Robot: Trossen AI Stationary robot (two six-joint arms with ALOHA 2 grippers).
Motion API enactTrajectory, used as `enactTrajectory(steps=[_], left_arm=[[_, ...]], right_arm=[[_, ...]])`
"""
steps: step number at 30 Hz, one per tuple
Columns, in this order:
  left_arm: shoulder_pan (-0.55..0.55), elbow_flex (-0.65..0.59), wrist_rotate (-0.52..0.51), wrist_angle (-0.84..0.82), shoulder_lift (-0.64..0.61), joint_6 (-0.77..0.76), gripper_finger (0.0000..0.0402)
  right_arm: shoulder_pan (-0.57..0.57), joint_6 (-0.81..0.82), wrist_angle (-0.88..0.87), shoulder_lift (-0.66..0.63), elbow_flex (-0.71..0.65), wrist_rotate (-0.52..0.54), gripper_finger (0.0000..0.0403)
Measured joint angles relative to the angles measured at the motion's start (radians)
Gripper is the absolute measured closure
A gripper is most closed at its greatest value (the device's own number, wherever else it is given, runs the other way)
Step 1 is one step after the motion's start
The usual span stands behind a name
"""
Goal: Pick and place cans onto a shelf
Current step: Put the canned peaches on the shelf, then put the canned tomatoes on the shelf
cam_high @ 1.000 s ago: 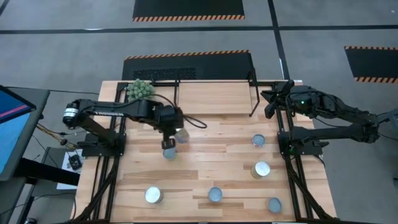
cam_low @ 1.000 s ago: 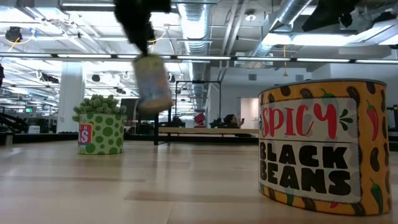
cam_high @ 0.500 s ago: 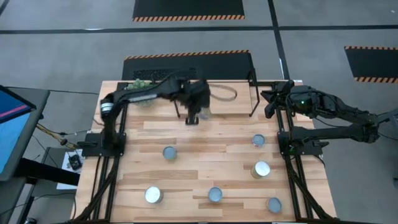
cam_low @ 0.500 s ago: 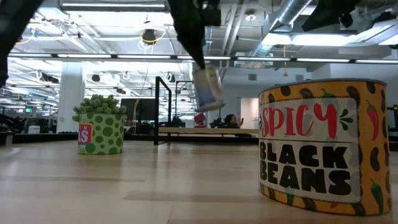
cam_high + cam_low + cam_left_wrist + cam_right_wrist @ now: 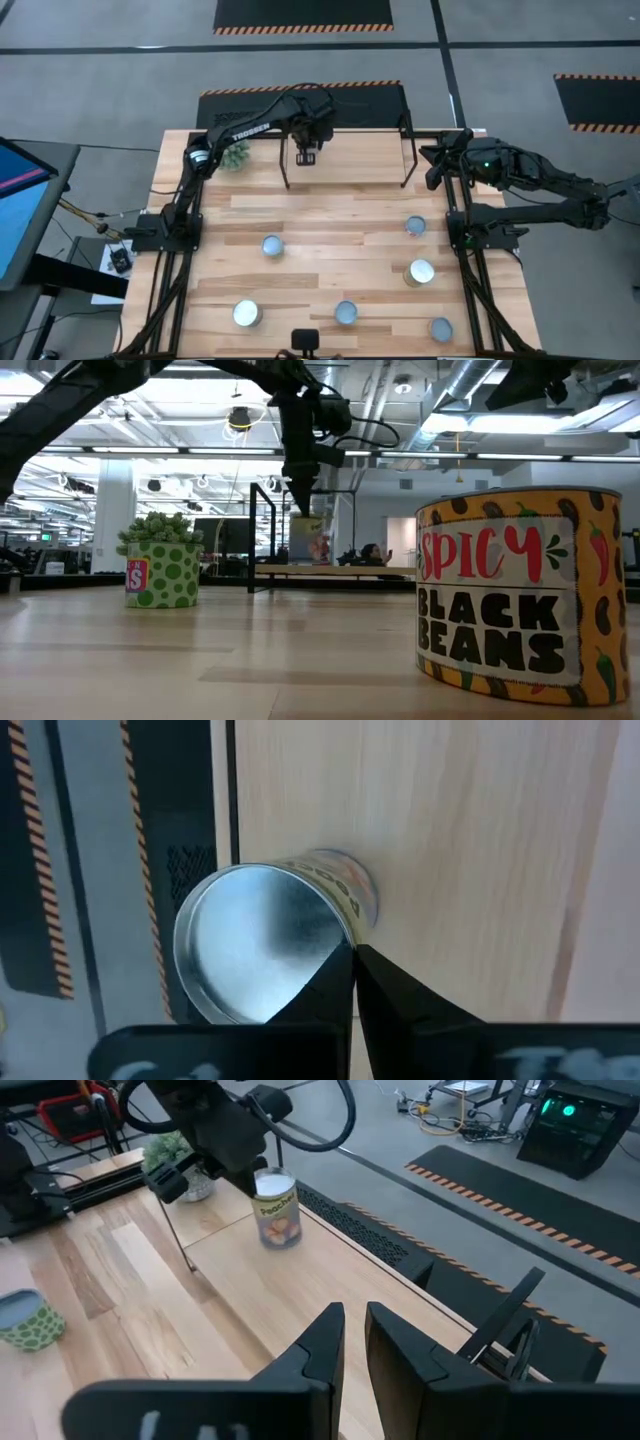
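High view: your left gripper (image 5: 308, 152) sits at upper centre of the frame, clenched on the rim of a can (image 5: 276, 1209) that stands upright on the shelf (image 5: 350, 158) board, near the board's left half. Your right gripper (image 5: 432, 168) waits at the right edge of the table (image 5: 330, 225), beside the shelf's right end, its fingers a little apart with nothing between them. Six more cans (image 5: 272, 245) stand scattered over the lower half of the frame, and the green plant (image 5: 232, 152) sits at upper left, just beside the shelf.
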Motion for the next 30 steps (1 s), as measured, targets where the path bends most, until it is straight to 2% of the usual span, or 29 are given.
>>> enactTrajectory(steps=[15, 27, 30], left_arm=[[0.005, 0.000, -0.014, -0.040, -0.001, -0.002, 0.0398], [-0.002, 0.003, -0.035, -0.042, -0.015, -0.054, 0.0316], [-0.027, 0.060, -0.037, -0.085, -0.020, -0.100, 0.0302]], right_arm=[[0.000, 0.002, 0.000, 0.000, 0.000, 0.000, 0.0333], [0.000, 0.001, -0.004, 0.000, 0.000, -0.001, 0.0333], [0.000, 0.001, -0.015, 0.000, 0.000, -0.001, 0.0333]])
